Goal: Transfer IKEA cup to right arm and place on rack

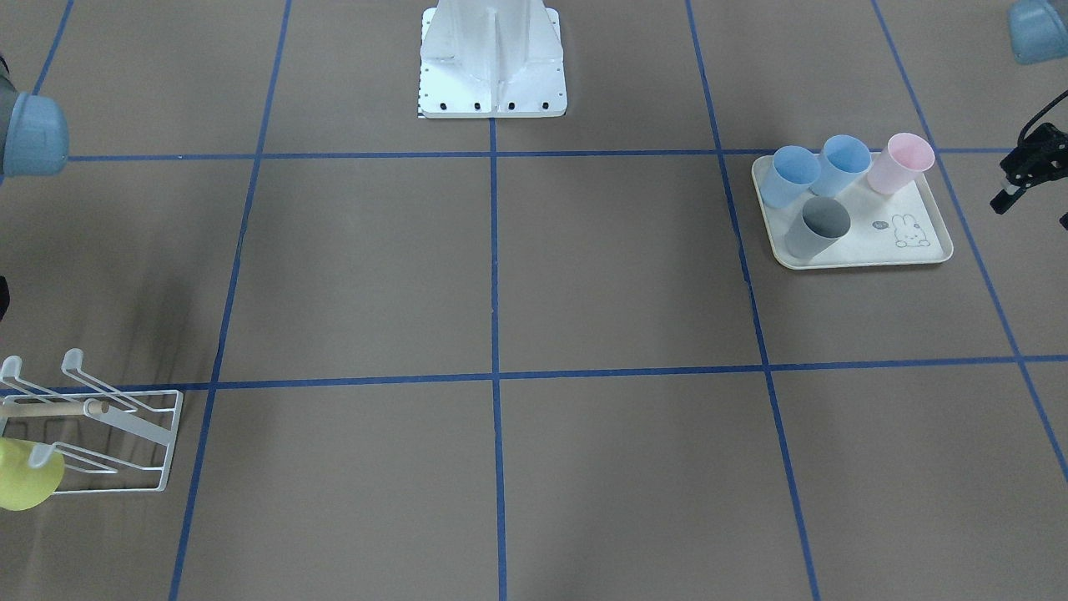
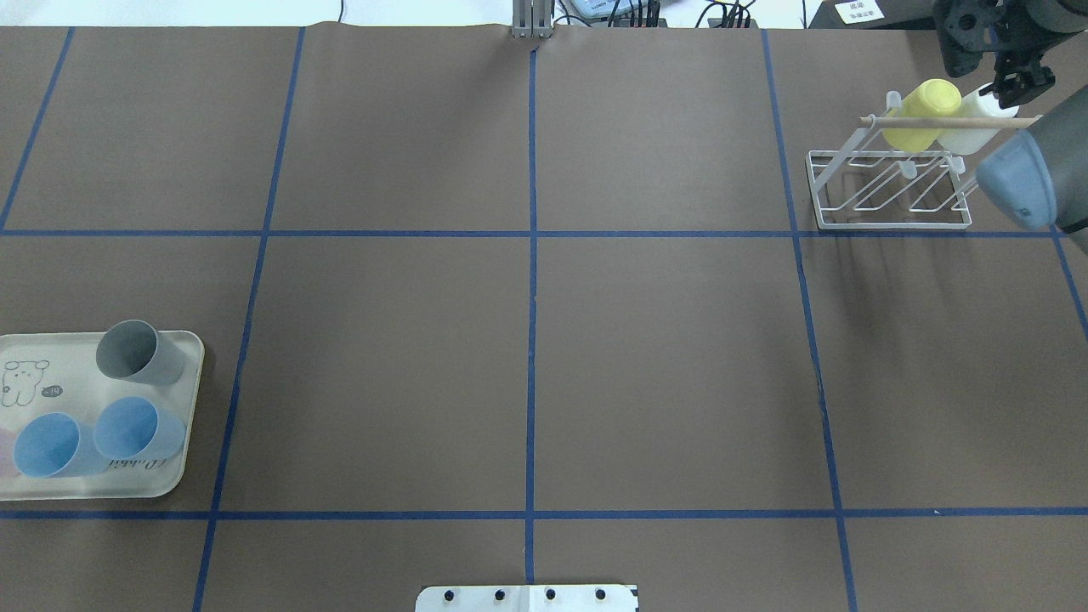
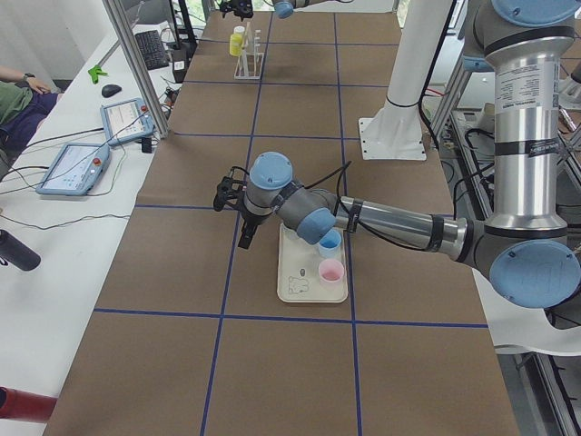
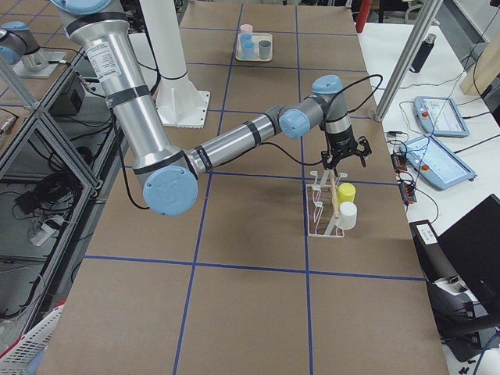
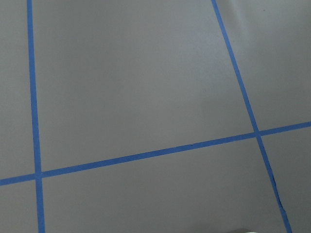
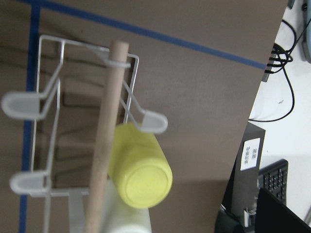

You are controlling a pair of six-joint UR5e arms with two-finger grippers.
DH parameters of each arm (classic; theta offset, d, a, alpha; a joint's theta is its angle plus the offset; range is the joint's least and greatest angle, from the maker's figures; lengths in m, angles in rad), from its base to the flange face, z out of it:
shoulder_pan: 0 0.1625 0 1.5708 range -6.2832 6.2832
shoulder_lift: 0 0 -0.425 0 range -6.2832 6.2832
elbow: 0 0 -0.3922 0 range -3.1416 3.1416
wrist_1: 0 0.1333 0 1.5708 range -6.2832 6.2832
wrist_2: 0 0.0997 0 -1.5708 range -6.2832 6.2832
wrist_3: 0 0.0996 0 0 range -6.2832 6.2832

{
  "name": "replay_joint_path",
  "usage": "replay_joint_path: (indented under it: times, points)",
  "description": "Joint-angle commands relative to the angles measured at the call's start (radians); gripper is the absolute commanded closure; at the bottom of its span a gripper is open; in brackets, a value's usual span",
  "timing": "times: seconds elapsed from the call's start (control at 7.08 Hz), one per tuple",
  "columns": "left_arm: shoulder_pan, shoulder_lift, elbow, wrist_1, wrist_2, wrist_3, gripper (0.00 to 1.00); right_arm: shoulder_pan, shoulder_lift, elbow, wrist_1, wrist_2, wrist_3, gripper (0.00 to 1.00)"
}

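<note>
Brown paper taped into blue squares covers the table (image 2: 663,365). At its far right corner the right arm (image 4: 234,144) reaches out over the rack (image 2: 892,226), whose pale dowel (image 6: 108,136) runs across the top. The right gripper (image 2: 1017,82) hangs empty with its fingers spread. Just under it sits the white cup (image 4: 348,216), and the yellow cup (image 6: 141,174) is beside that, touching it. Both cups are slipped over slanted prongs. Their long axes tilt along the prongs, with closed bases pointing up toward the gripper and mouths down toward the rack's foot.

At the other end the left arm (image 3: 390,222) holds the left gripper (image 3: 238,218) above the paper. Its jaws stand open. Near it, toward the table's middle, lies the cream tray (image 1: 851,255) carrying a grey cup (image 1: 818,227), two blue cups and a pink one.
</note>
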Motion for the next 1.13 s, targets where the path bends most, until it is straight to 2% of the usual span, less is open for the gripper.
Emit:
replay_joint_path:
  times: [0.0, 0.14, 0.28, 0.42, 0.57, 0.71, 0.99]
  points:
    - [0.009, 0.008, -0.039, 0.007, -0.111, -0.006, 0.0, 0.008, -0.064, 0.17, 0.007, 0.213, 0.416, 0.01]
    - [0.02, 0.042, -0.045, -0.001, -0.104, -0.027, 0.0, 0.006, -0.067, 0.238, 0.01, 0.258, 0.642, 0.01]
    - [0.072, 0.068, -0.051, -0.007, -0.03, -0.035, 0.0, -0.032, -0.064, 0.287, 0.011, 0.267, 0.844, 0.01]
    - [0.15, 0.077, -0.053, -0.011, 0.082, -0.097, 0.0, -0.108, -0.054, 0.318, 0.01, 0.265, 1.036, 0.01]
    - [0.266, 0.077, -0.051, -0.06, 0.198, -0.228, 0.0, -0.173, -0.034, 0.326, 0.008, 0.26, 1.144, 0.01]
    - [0.367, 0.077, -0.053, -0.074, 0.278, -0.312, 0.0, -0.201, -0.031, 0.326, 0.005, 0.255, 1.158, 0.01]
    - [0.504, 0.076, -0.051, -0.076, 0.345, -0.448, 0.0, -0.215, -0.032, 0.324, -0.001, 0.252, 1.158, 0.01]
